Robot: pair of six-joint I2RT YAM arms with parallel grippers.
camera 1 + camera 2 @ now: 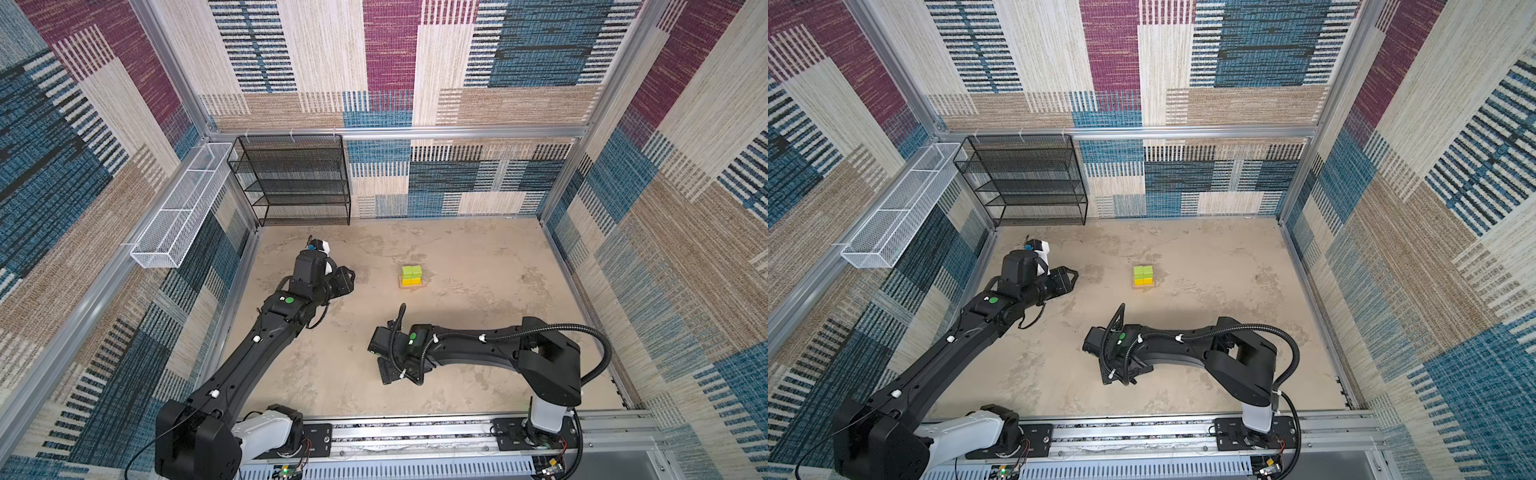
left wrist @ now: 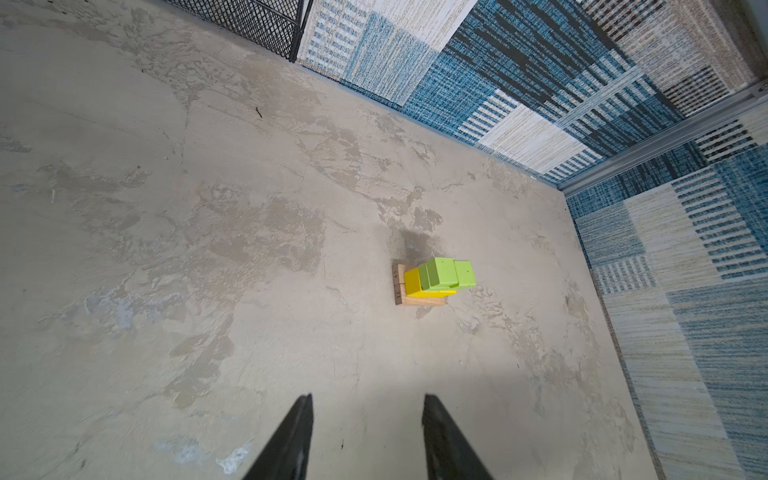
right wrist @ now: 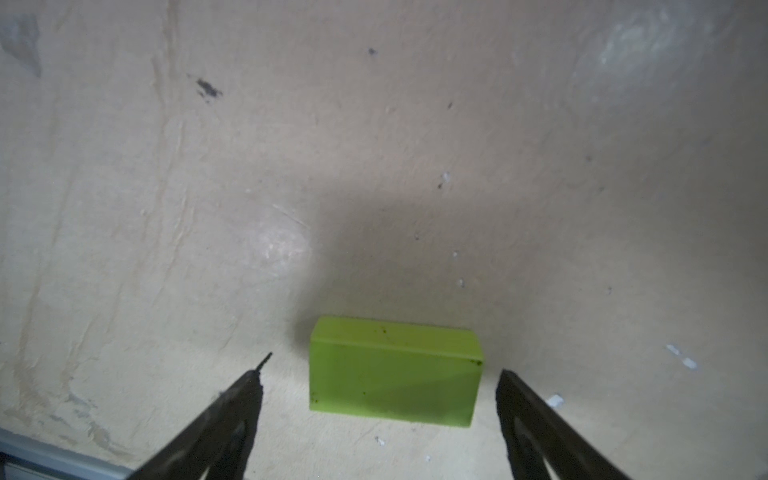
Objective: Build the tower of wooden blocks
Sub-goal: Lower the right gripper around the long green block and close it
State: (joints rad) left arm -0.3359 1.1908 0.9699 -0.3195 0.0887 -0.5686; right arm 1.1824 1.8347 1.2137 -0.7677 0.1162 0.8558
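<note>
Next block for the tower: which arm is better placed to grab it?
Right arm. Its jaws stand open either side of a loose green block, not touching it. The left arm's jaws are empty, facing the tower, with no loose block between them.

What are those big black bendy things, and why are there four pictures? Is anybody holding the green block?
Those are two robot arms, the left arm and the right arm, each ending in pinching jaws. Two pictures look down from above at the whole table. The other two come from little cameras on the arms' wrists, so the black jaws poke into them. On the table stands a block tower: tan wood at the bottom, yellow in the middle, green on top. One loose green block lies under the right arm. Its jaws are open on either side of it, not touching. The left arm's jaws are open and empty. Nothing is held.
</note>
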